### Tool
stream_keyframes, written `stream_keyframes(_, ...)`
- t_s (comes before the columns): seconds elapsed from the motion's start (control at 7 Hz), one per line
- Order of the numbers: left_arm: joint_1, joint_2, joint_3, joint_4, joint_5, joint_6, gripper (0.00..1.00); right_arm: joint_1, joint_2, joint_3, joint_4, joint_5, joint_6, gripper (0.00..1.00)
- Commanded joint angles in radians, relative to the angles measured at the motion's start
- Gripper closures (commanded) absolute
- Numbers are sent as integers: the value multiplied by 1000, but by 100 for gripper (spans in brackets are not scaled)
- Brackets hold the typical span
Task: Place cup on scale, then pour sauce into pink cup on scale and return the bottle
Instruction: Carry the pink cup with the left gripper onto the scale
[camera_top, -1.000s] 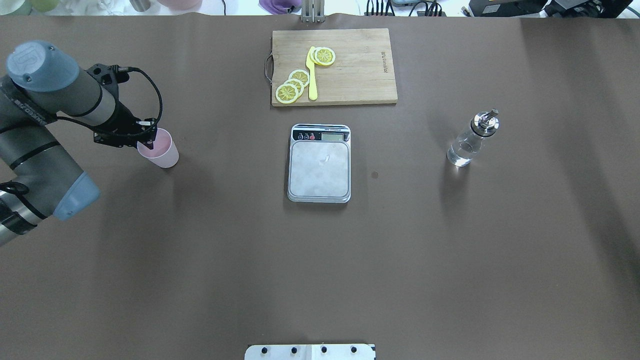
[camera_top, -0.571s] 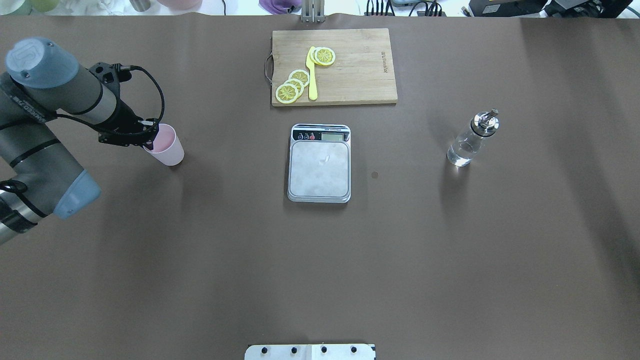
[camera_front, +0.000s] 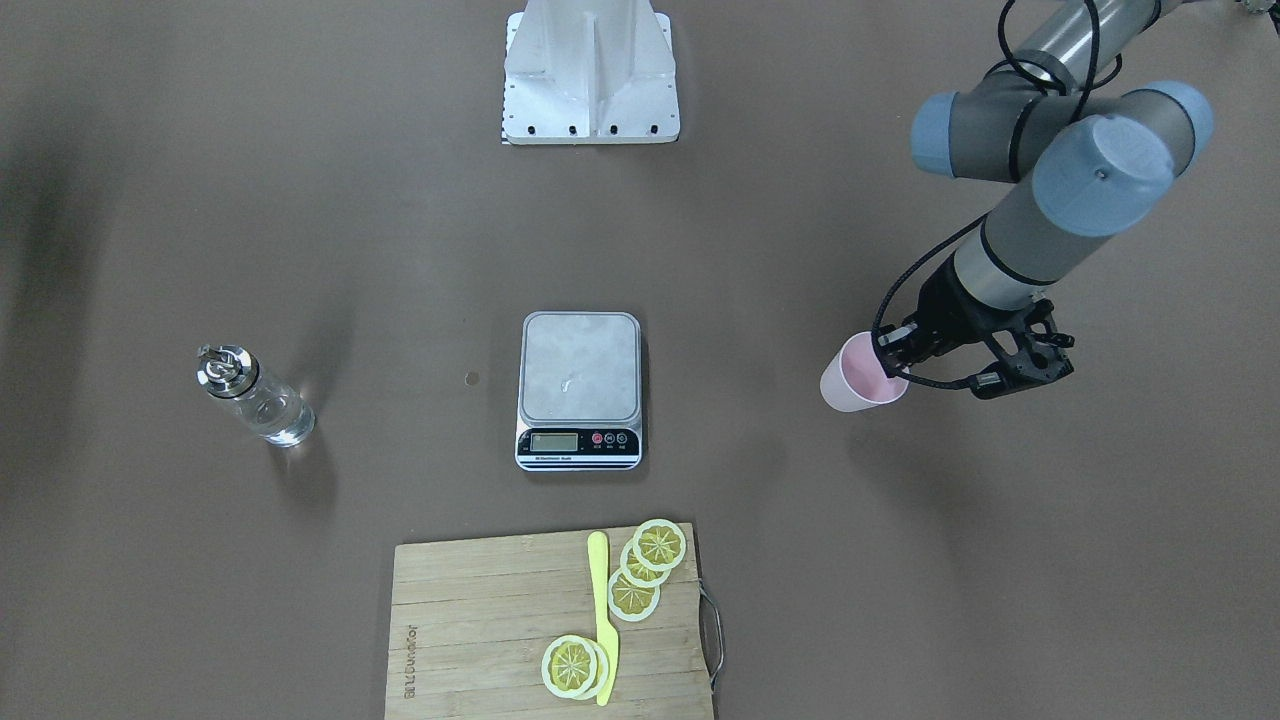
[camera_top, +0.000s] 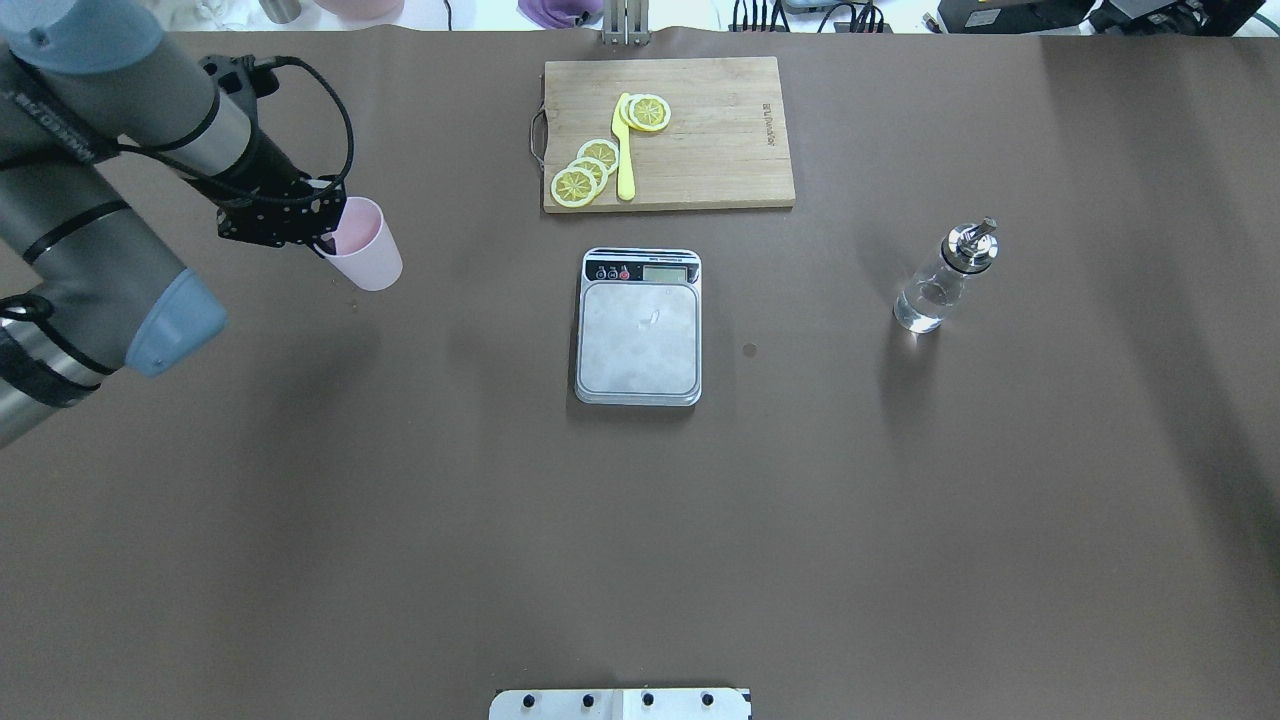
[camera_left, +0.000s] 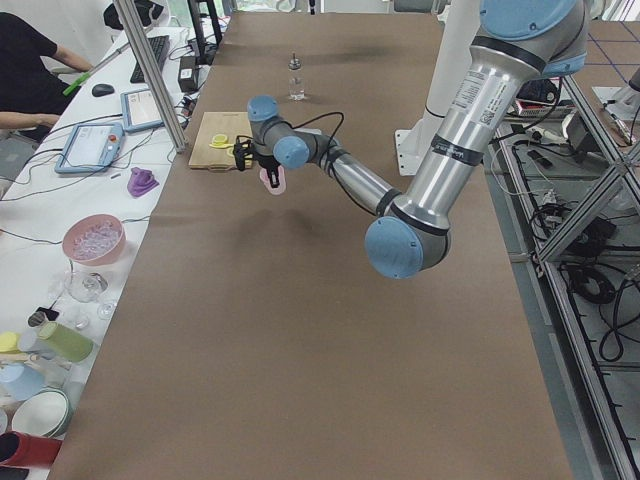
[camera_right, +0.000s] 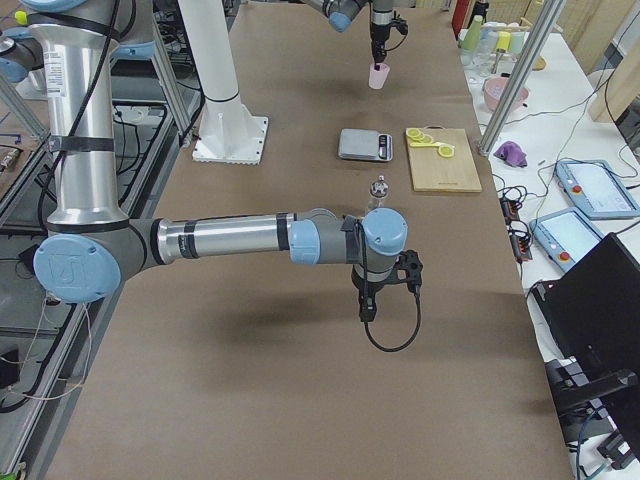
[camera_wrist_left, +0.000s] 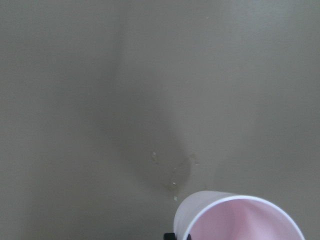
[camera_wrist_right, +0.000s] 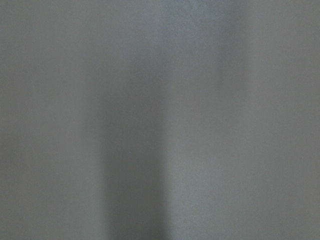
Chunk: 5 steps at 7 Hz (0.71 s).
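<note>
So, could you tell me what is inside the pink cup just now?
The left gripper pinches the cup at its wall, one finger inside; no liquid shows. Its bottom is not fully in view.

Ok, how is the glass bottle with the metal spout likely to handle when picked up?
The bottle looks like smooth clear glass, so probably slippery and breakable if dropped. It stands tall on a narrow base with a metal spout on top, so a sideways nudge could tip it. The liquid inside likely adds weight.

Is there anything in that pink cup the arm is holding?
Empty, it seems: the cup shows only bare pink inside in the front-facing and overhead views.
</note>
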Motion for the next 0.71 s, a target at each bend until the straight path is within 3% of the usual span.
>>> stream_keyframes(0.0,41,-125,-8,106,5,-119,100,0,0,-1,0,1,0,0)
stream_keyframes(0.57,213,-314,103,104,164,-336,100,-2,-2,-1,0,3,0,0)
